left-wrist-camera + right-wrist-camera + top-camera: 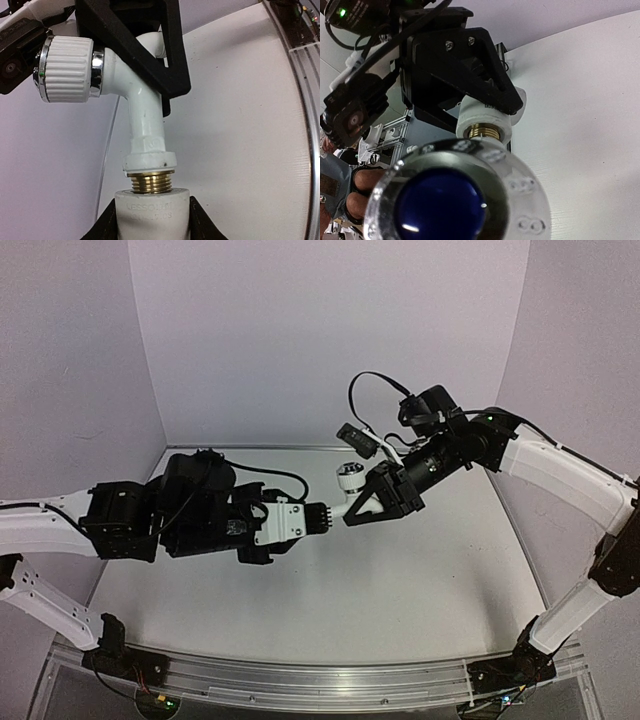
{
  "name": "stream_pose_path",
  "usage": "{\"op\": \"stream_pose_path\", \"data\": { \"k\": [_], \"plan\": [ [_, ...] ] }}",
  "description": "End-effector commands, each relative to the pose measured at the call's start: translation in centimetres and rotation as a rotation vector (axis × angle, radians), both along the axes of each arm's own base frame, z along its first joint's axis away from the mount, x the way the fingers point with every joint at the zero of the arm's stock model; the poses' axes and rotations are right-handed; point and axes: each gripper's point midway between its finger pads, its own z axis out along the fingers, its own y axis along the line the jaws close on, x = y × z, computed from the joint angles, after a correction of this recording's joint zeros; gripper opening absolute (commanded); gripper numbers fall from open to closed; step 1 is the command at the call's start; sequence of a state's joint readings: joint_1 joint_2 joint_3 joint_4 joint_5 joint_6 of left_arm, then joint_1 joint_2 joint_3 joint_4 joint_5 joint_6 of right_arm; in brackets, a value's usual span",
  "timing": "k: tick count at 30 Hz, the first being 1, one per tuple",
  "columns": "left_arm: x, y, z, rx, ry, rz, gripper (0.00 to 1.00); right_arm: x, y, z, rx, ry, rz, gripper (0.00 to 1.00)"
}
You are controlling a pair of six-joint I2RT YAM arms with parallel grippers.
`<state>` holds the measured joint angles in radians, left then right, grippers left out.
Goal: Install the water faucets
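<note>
1. The left jaws pinch the fitting (152,212), one black finger (107,227) pressed on each side of it.
2. The right jaws pinch the tap (145,115) by its bent spout, near the top of the left wrist view.
3. Tap (352,502) and fitting (322,518) meet in mid-air over the middle of the worktop (400,590), touching neither it nor the walls.
4. The tap's brass thread (152,181) sits in the mouth of the fitting, in line with it; a few turns show between the tap's collar and the fitting's rim.
5. The knob (67,69) sticks out sideways from the tap body; the right wrist view shows its blue cap (442,207).
</note>
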<state>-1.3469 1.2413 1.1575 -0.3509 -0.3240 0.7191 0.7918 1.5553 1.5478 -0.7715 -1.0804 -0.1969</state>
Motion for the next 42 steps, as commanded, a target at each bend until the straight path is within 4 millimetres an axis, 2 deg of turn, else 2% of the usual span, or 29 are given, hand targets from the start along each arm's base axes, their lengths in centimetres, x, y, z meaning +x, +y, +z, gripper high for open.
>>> {"op": "stream_pose_path", "data": {
  "k": [1, 5, 8, 10, 12, 16, 20, 24, 27, 31, 33, 37, 42],
  "plan": [
    [-2.1, -3.3, 3.5, -0.083, -0.295, -0.11, 0.0, 0.1, 1.4, 1.8, 0.074, -0.016, 0.005, 0.0],
    [-1.8, -3.5, 4.1, -0.1, -0.368, -0.086, 0.03, 0.9, 1.4, 1.6, 0.065, -0.007, -0.017, 0.0],
    [-1.8, -3.0, 4.4, -0.108, -0.367, -0.08, 0.13, 1.2, 1.3, 1.6, 0.066, -0.011, -0.025, 0.0],
    [-1.9, -2.7, 4.6, -0.115, -0.344, -0.08, 0.23, 1.4, 1.2, 1.9, 0.07, -0.034, -0.035, 0.0],
    [-2.1, -2.4, 4.9, -0.137, -0.311, -0.08, 0.4, 1.8, 1.0, 2.4, 0.078, -0.072, -0.048, 0.0],
    [-2.3, -1.5, 5.1, -0.158, -0.248, -0.069, 0.65, 2.6, 0.7, 2.9, 0.085, -0.128, -0.073, 0.0],
    [-2.3, -0.8, 5.3, -0.194, -0.196, -0.04, 0.84, 4.0, 0.3, 2.8, 0.08, -0.147, -0.103, 0.0],
    [-1.3, 0.3, 5.9, -0.245, -0.182, 0.032, 0.94, 5.3, -0.1, 2.2, 0.072, -0.171, -0.127, 0.0],
    [-0.3, 1.8, 6.9, -0.346, -0.057, 0.104, 0.99, 7.1, -0.8, 2.3, 0.073, -0.196, -0.161, 0.0],
    [1.1, 4.1, 8.4, -0.519, 0.187, 0.18, 1.0, 9.2, -1.7, 4.2, 0.105, -0.253, -0.205, 0.0],
    [2.0, 4.6, 8.1, -0.57, 0.338, 0.208, 1.0, 9.5, -1.7, 5.3, 0.122, -0.288, -0.214, 0.0],
    [1.6, 3.3, 7.2, -0.549, 0.488, 0.175, 1.0, 10.1, -1.2, 6.6, 0.146, -0.269, -0.24, 0.0],
    [2.1, 0.7, 6.3, -0.487, 0.471, 0.152, 1.0, 9.2, -0.9, 7.6, 0.219, -0.162, -0.243, 0.0]
  ]
}}
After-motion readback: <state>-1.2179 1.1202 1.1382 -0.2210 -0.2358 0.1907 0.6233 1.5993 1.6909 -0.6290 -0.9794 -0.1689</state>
